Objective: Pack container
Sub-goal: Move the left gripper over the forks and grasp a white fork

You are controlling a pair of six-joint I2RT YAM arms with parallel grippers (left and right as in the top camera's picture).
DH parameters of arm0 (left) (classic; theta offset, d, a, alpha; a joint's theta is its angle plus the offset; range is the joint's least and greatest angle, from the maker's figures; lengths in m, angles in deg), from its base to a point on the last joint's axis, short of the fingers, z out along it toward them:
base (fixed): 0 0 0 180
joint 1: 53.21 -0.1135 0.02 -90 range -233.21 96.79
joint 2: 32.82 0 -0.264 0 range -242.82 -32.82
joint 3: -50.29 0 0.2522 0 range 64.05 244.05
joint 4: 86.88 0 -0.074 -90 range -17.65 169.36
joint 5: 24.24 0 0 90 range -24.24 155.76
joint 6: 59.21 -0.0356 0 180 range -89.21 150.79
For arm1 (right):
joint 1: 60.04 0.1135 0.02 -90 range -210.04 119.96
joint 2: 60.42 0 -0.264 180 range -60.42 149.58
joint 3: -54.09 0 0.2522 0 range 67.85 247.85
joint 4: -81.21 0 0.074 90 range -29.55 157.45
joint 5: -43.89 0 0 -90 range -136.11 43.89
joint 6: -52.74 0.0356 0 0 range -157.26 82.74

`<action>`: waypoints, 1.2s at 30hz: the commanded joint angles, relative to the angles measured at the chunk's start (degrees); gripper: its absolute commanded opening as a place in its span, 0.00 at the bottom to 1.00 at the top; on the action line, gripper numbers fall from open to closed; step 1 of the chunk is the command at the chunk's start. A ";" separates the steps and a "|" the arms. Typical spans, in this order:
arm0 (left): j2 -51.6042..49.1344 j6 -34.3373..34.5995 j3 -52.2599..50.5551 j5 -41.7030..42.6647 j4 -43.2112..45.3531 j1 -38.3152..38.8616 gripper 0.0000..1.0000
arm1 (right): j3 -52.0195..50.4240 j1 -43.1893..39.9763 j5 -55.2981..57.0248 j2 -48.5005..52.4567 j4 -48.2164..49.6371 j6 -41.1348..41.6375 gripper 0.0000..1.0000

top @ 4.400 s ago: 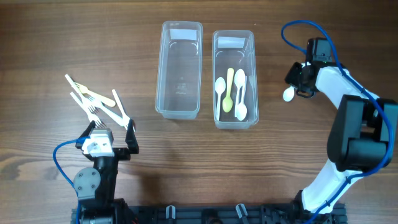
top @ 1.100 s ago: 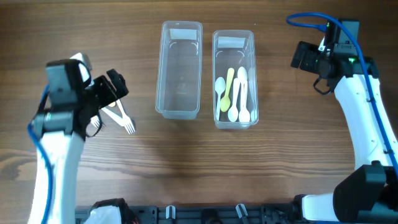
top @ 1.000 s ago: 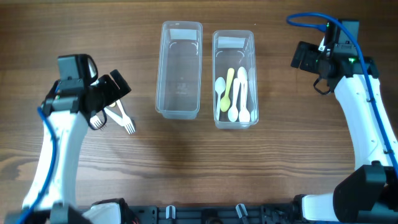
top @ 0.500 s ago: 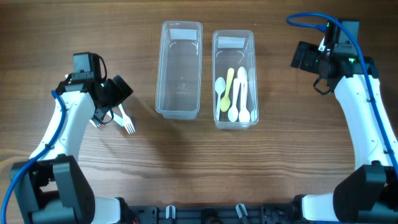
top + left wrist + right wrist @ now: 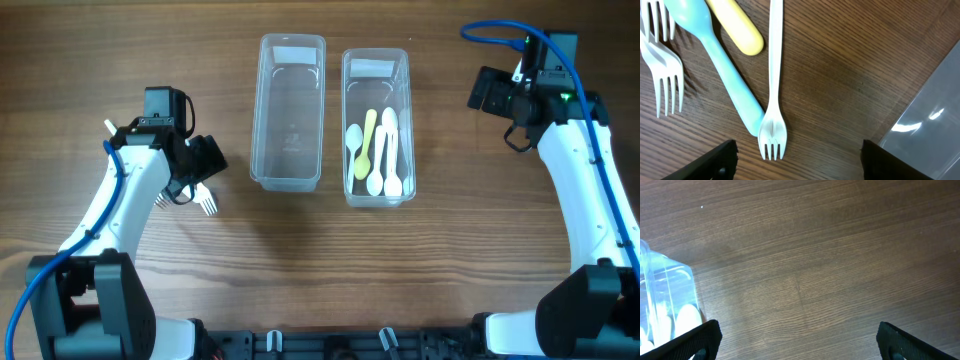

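Five spoons (image 5: pixel 380 150) lie packed in the right clear container (image 5: pixel 345 130); the left clear container (image 5: pixel 257 120) is empty. Plastic forks (image 5: pixel 774 90) lie loose on the counter beneath the left gripper (image 5: pixel 800 160), fingers apart. The right gripper (image 5: pixel 795 340) hovers with its fingers apart, holding nothing.

1. Overhead cam looks straight down on the whole table (image 5: pixel 320 290), robot's side at 6 o'clock.
2. Left wrist cam hovers close over the forks (image 5: pixel 772 135), empty bin (image 5: pixel 935 115) at 4 o'clock; overhead shows those forks (image 5: pixel 207 203) around 9.
3. Right wrist cam faces down at wood, spoon bin (image 5: pixel 665 305) corner at 8 o'clock, and overhead shows that spoon bin (image 5: pixel 376 95) too.
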 commanded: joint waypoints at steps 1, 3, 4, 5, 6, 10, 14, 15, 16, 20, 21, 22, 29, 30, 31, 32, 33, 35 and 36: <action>-0.46 -2.43 -0.22 -0.76 0.92 0.26 0.68 | 0.74 -0.09 0.33 -1.44 0.11 -0.70 1.00; -0.66 -2.43 -1.03 -0.79 2.71 0.26 0.71 | 0.74 -0.09 0.33 -1.44 0.11 -0.70 1.00; -1.27 -2.43 -2.12 -0.81 4.50 0.24 0.71 | 0.74 -0.09 0.33 -1.44 0.11 -0.70 1.00; -1.79 -2.43 -2.91 -0.79 6.03 0.26 0.72 | 0.74 -0.09 0.33 -1.44 0.11 -0.70 1.00; -2.47 -2.43 -3.65 -0.76 7.50 0.26 0.70 | 0.74 -0.09 0.33 -1.44 0.11 -0.68 1.00; -7.28 -2.45 -4.79 -0.81 10.16 0.24 0.74 | 0.74 -0.09 0.33 -1.44 0.11 -0.70 1.00; -12.07 -2.45 -4.76 -1.68 12.09 0.20 0.77 | 0.74 -0.09 0.33 -1.44 0.11 -0.70 1.00; -12.52 -2.43 -4.79 -1.66 12.33 0.20 0.76 | 0.74 -0.09 0.33 -1.44 0.11 -0.72 1.00; -12.61 -2.43 -4.79 -1.75 12.52 0.20 0.72 | 0.74 -0.09 0.33 -1.44 0.11 -0.70 1.00; -12.61 -2.43 -4.76 -1.81 12.02 0.20 0.16 | 0.74 -0.09 0.33 -1.44 0.11 -0.70 1.00; -12.59 -2.43 -4.76 -1.79 11.65 0.20 0.06 | 0.74 -0.09 0.31 -1.44 0.11 -0.70 1.00; -12.41 -2.43 -4.76 -1.57 11.15 0.20 0.04 | 0.74 -0.09 0.33 -1.44 0.11 -0.68 1.00; -2.95 -2.40 4.20 1.88 5.99 0.22 0.04 | 0.74 -0.09 0.33 -1.44 0.11 -0.70 1.00; 0.17 -2.40 7.41 1.86 4.35 0.22 0.04 | 0.74 -0.09 0.33 -1.44 0.11 -0.68 1.00; 3.43 -2.40 9.84 2.08 3.48 0.28 0.04 | 0.74 -0.09 0.33 -1.44 0.11 -0.68 1.00; 6.43 -2.43 11.17 3.19 3.37 0.66 0.04 | 0.74 -0.09 0.33 -1.44 0.11 -0.72 1.00; 8.72 -2.45 11.45 4.26 3.63 1.22 0.04 | 0.74 -0.09 0.33 -1.44 0.11 -0.68 1.00; 13.33 -5.42 11.43 7.02 4.39 4.42 0.04 | 0.74 -0.09 0.33 -1.44 0.11 -0.70 1.00; 14.27 -10.10 11.43 8.76 5.09 7.91 0.04 | 0.74 -0.09 0.33 -1.44 0.11 -0.70 1.00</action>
